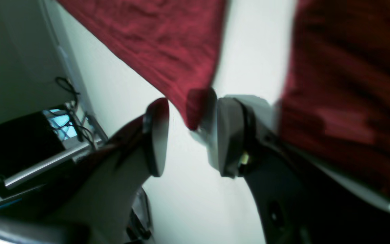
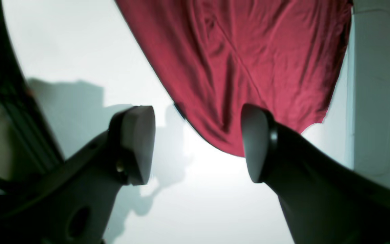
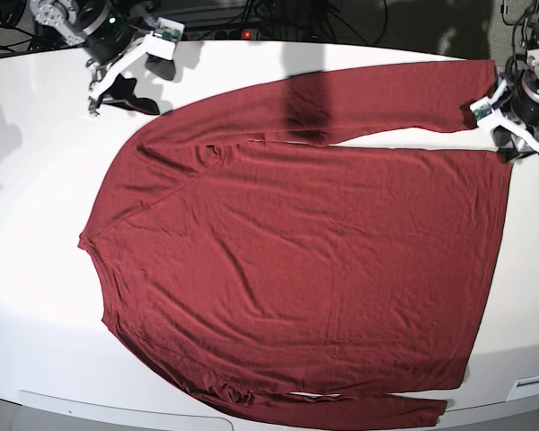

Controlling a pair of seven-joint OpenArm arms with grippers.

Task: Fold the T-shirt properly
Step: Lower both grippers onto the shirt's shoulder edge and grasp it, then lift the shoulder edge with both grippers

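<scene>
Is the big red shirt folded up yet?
No, spread out. The T-shirt lies flat across the table, with both sleeves stretched along its edges.

Bright, even overhead light washes the white table (image 3: 36, 296) almost to glare. The left wrist view is smeared with motion blur, the shirt (image 1: 168, 44) soft-edged. The right wrist view is sharper, with crisp finger shadows. The base view bends slightly at its edges.
</scene>
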